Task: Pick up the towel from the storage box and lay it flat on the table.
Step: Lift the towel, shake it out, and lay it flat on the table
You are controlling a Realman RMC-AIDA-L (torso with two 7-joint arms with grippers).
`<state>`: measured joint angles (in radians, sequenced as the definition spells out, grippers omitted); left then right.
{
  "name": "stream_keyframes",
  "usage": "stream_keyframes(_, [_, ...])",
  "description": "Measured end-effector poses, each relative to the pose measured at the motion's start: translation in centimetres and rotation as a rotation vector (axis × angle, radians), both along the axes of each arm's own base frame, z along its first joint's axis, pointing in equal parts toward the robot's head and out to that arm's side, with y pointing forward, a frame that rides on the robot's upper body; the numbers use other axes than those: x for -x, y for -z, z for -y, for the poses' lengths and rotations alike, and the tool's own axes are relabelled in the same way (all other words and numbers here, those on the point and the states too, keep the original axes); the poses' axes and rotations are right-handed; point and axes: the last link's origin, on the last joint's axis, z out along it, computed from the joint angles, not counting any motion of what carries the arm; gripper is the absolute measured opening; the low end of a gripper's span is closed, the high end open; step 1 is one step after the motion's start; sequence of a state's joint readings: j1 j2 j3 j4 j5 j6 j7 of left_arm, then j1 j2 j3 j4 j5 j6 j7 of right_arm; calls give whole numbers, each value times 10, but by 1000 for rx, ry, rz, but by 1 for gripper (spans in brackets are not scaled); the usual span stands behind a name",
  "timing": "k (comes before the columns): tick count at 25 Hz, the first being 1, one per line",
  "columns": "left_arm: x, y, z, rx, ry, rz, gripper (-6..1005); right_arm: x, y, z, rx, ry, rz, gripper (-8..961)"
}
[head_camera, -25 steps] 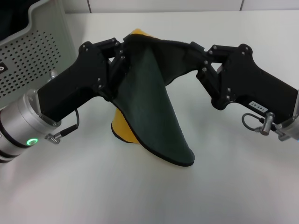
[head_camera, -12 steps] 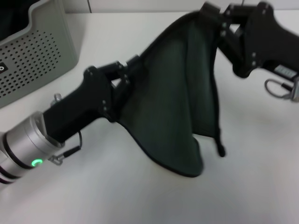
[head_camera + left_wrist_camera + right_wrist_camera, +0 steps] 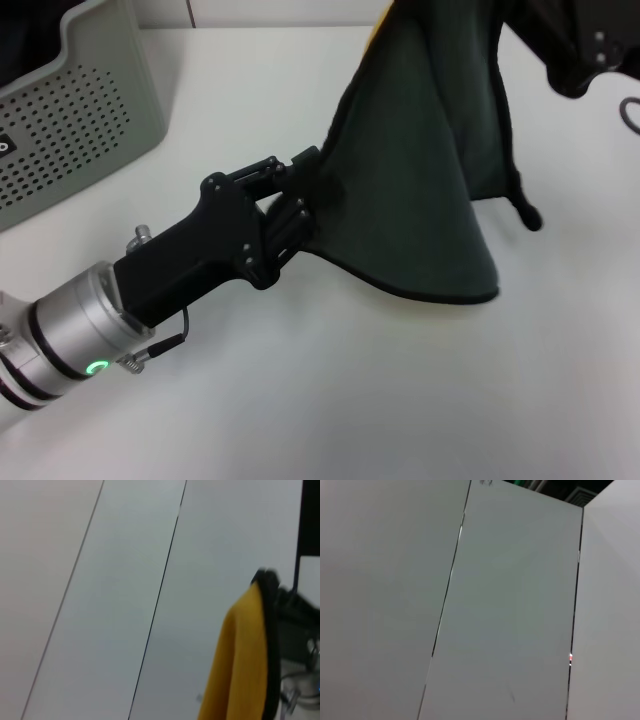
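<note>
The towel [image 3: 420, 190] hangs spread in the air over the table [image 3: 400, 400], dark green side toward the head camera, with a sliver of yellow at its top edge. My left gripper [image 3: 312, 192] is opening at the towel's near left edge, low over the table. At the picture's top right, my right gripper [image 3: 520, 15] holds the towel's far corner high, and its fingers are out of the picture. The towel's lower hem sags close to the tabletop. In the left wrist view the towel [image 3: 240, 655] shows its yellow side and black border. The storage box [image 3: 70, 120] stands at the far left.
The right wrist view shows only pale wall panels. Bare white tabletop lies in front of and beside the hanging towel. The storage box's perforated wall is a hand's width from my left arm.
The grippers have drawn apart: the right one rose toward the far right, the left one came nearer and lower. The towel opened out from a folded drape, hiding most of its yellow side.
</note>
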<state>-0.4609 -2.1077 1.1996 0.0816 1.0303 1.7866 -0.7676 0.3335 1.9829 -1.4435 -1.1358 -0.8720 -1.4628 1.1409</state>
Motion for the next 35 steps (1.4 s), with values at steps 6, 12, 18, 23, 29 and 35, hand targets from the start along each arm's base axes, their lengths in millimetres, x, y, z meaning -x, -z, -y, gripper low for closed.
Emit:
stream_keyframes(6, [1,10,-5,33,-32,-39,278,9,-11,1,-31,-31,-16,12])
stream_keyframes(12, [6,8,-3,14,-63,-33,305,4,-23,1,-62,-14,-29,12])
stream_keyframes(18, [15,4,1,-16,-97,-32,304,-3,-30,2,-83,8,-37,12])
stream_keyframes(23, [17,2,1,-34,-104,-33,299,-5,-31,0,-88,20,-40,12])
stream_keyframes(29, [16,3,1,-39,-94,-44,271,-6,-32,0,-85,25,-42,12])
stream_keyframes(35, [15,5,0,-32,-90,-52,207,-6,-34,-1,-89,26,-46,13])
